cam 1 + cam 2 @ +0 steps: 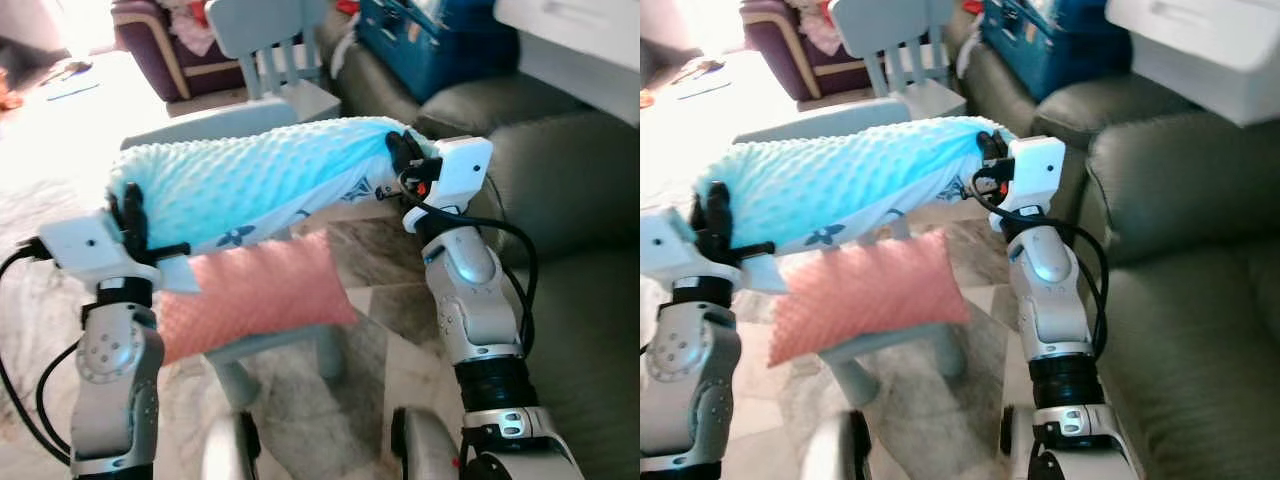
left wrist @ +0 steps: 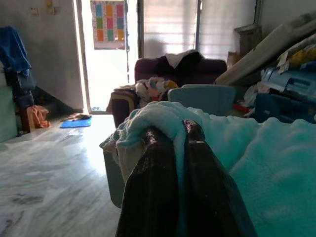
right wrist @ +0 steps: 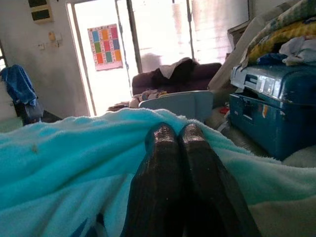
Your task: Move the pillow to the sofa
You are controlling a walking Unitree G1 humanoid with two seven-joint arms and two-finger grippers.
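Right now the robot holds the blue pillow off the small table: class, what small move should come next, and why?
Probably swing the blue pillow toward the robot's right, over the grey-green sofa. The left hand and right hand each pinch one end, so it hangs clear above the pink pillow, while the sofa seat lies to the right.

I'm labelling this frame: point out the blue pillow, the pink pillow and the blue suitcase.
blue pillow (image 1: 250, 175), left eye view, middle of its dotted top.
pink pillow (image 1: 260, 290), left eye view, centre of its face.
blue suitcase (image 1: 430, 45), left eye view, its side.
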